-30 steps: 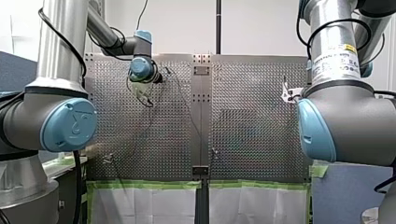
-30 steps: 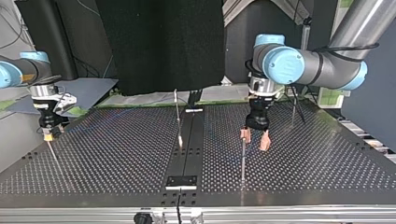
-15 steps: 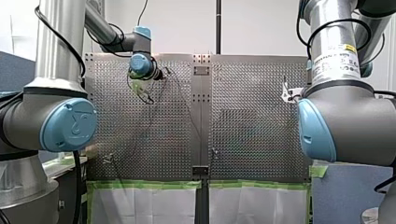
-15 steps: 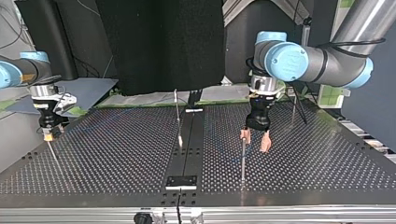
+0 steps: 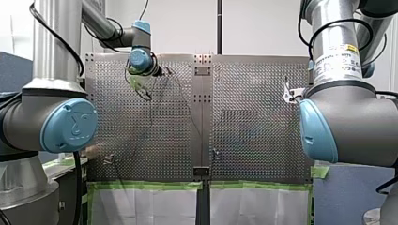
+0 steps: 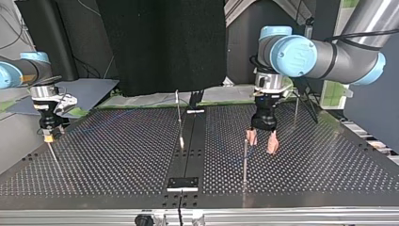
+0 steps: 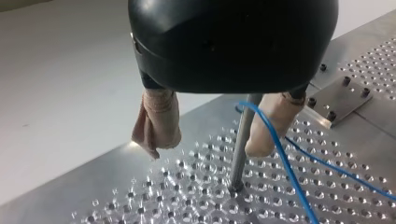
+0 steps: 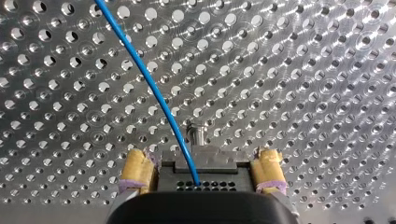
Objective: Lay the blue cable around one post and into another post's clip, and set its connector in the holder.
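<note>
— So, how is the blue cable (image 8: pixel 149 84) looking?
— It is running as one thin bright blue line over the holes and is ending in a black connector (image 8: pixel 203 171). My right gripper (image 8: pixel 201 158) is pinching that connector between its yellow pads (image 8: pixel 135 169); a short metal stub (image 8: pixel 196 135) is standing just ahead of it.
— And at the other arm?
— In the left wrist view the cable is passing just beside a thin metal post (image 7: pixel 239 154), across the front of one beige padded finger (image 7: pixel 285 109). My left gripper (image 7: pixel 203 151) is hanging with fingers spread, and the post is standing between them, nearer to that finger. I cannot tell if the cable is touching the post.
— What is standing around?
— In the top view the left gripper is hovering at about three o'clock from the middle, the right one at nine o'clock, well apart. Another thin post (image 6: pixel 179 117) is rising at twelve o'clock of a small plate (image 6: pixel 183 182) on the dark centre strip (image 6: pixel 190 150).
— And the surface?
— A perforated metal table (image 6: pixel 117 155) is shining; a black panel (image 6: pixel 160 47) is hanging behind it.
</note>
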